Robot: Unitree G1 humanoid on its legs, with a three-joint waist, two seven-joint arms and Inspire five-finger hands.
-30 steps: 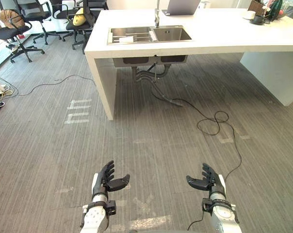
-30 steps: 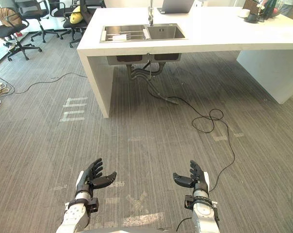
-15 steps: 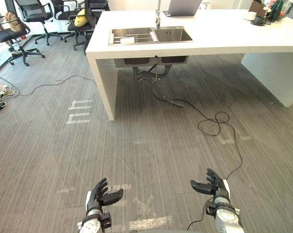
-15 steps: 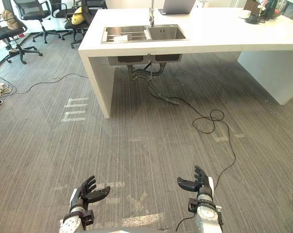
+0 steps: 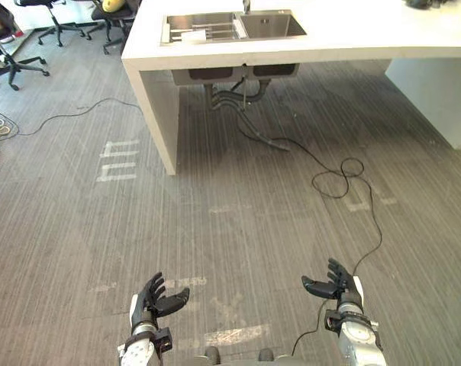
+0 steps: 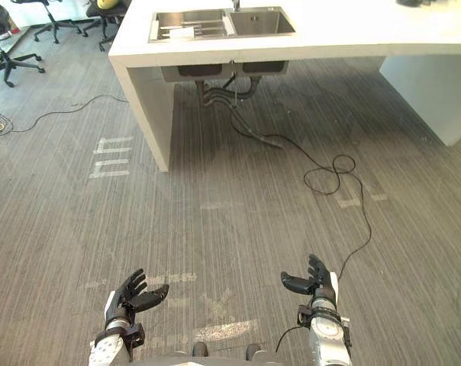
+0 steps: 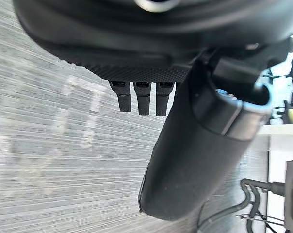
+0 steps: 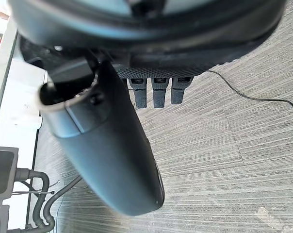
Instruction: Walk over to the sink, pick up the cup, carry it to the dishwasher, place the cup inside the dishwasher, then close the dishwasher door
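Note:
A steel double sink [image 5: 234,27] is set into a white counter [image 5: 353,34] ahead of me, its left basin holding a rack with a pale item [image 5: 193,34] on it. Pipes [image 5: 234,99] hang below the sink. I cannot make out a cup or a dishwasher. My left hand [image 5: 154,303] hovers low over the floor at the lower left, fingers straight and holding nothing. My right hand [image 5: 335,286] hovers at the lower right, also open and holding nothing. Both wrist views show straight fingers [image 7: 142,97] and thumb [image 8: 112,155] over grey carpet.
A black cable [image 5: 345,171] runs from under the sink across the grey carpet. Office chairs [image 5: 1,46] stand at the far left, with another cable [image 5: 62,118] on the floor there. White tape marks [image 5: 117,160] lie on the carpet. The counter's white leg [image 5: 160,114] stands ahead left.
The whole picture has shifted: the counter and sink sit higher and nearer, so the camera has moved forward and tilted down. Both hands stay open, low in view.

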